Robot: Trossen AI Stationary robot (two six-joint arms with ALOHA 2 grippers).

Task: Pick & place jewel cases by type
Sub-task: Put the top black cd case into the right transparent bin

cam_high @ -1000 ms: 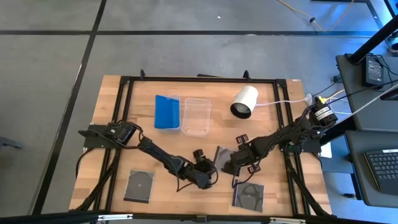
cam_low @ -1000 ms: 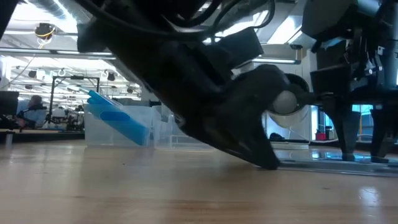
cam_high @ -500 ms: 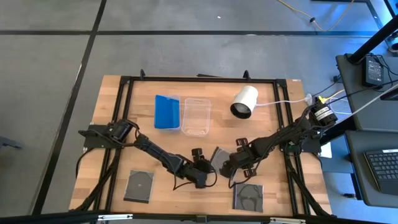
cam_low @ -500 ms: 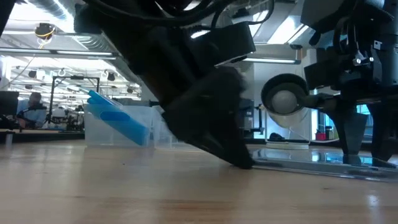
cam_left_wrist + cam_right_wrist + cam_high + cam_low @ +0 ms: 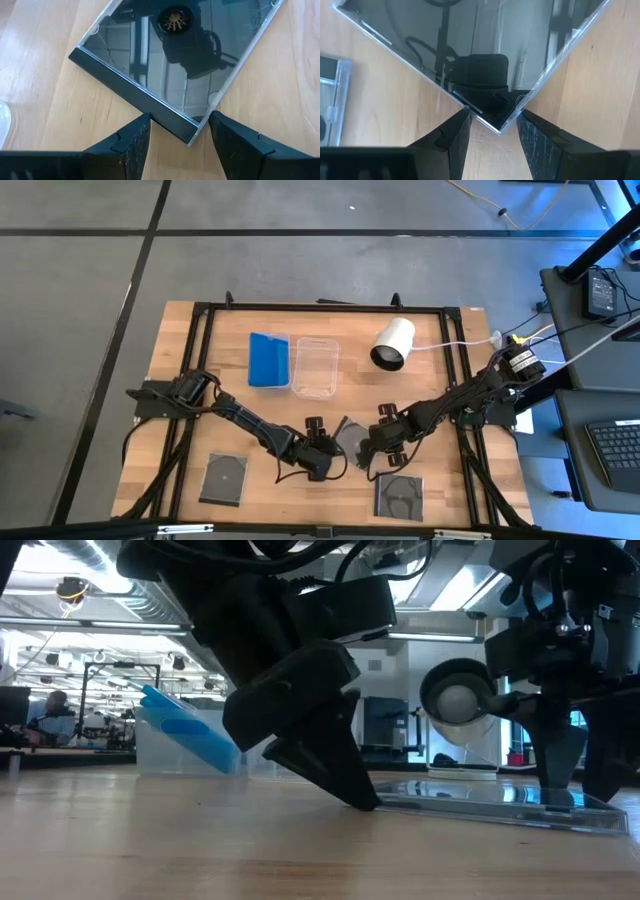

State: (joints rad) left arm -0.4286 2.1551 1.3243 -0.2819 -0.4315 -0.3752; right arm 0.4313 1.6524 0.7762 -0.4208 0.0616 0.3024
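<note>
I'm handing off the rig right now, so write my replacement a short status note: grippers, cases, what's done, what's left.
Left gripper: open, straddling a corner of the middle dark jewel case.
Right gripper: open at that case's opposite corner.
Nothing is gripped; the case lies flat on the table.
Done: blue cases sit in the left tub; how many, I can't tell.
Left: two more dark cases, front left and front right; the clear tub looks empty.

Light is even and fairly bright from above in the high view, where the wooden table (image 5: 190, 430) shows only soft, short shadows under the arms. In the low view the ceiling lights (image 5: 100, 555) behind the table glare white, the arms stand as dark, slightly blurred silhouettes, and the near tabletop is out of focus. Both wrist views are sharp, and the dark jewel case (image 5: 175, 60) mirrors the room like glass
</note>
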